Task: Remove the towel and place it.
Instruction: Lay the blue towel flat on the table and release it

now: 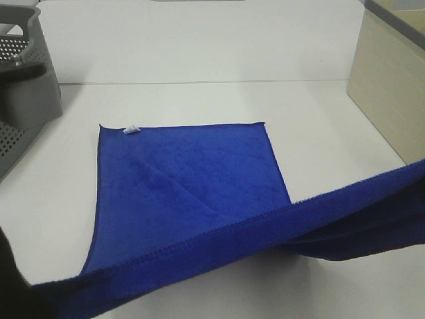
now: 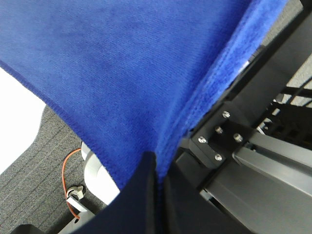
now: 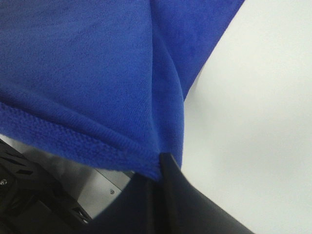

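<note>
The towel [image 1: 186, 179] is out of the basket [image 1: 26, 73] and half laid. Its far part lies flat on the surface [image 1: 319, 113] just beside the basket, with the white tag [image 1: 131, 129] by the corner nearest the basket. The edge farthest from the basket hangs raised in a taut band between the two arms. The left tool [image 2: 155, 170] is clamped on one corner of that raised edge — its fingers pressed together with the blue hem running into them. The right tool [image 3: 161, 168] is clamped on the other corner in the same way, cloth fanning out from the pinch.

By my reading the removal is done and the placing is in hand. The next move calls for both arms to lower the raised edge together, drawing it away from the basket — enough pull to keep the cloth flat, not so much that the laid part drags. Only once the edge rests on the surface should the tools part. Uneven lowering would likely leave a fold.
</note>
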{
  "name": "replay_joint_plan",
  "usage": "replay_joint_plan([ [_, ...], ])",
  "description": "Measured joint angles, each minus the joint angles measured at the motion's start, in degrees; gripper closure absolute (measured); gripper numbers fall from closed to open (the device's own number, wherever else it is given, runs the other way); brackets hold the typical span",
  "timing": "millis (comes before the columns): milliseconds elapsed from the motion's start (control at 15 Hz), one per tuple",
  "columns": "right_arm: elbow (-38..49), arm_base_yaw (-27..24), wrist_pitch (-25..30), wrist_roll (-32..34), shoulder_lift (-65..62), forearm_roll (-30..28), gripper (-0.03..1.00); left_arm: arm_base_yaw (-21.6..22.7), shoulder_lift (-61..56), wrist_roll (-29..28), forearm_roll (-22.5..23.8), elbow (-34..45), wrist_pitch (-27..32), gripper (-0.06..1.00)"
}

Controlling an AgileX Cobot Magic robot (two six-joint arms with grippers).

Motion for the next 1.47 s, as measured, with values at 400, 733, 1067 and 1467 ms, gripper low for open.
replay_joint_plan([
  [400,10.94,-0.06,-0.06,-0.11,-1.03,5.79,0.95,-1.89,0.00,-1.49,-1.49,6.88,-0.11,0.94],
  [733,21.72,-0.06,0.06,-1.43,-1.03,13.01,0.95,-1.89,-0.06,-1.43,-6.42,15.93,-2.29,0.94],
  [1067,23.78,-0.06,0.06,-1.43,1.89,14.09,0.95,-1.89,2.41,-1.20,-5.39,16.90,-3.09,0.94],
  [1467,23.84,-0.06,-0.40,-2.29,14.55,15.13,0.95,1.83,10.94,2.06,-2.69,16.84,-4.41,0.94],
])
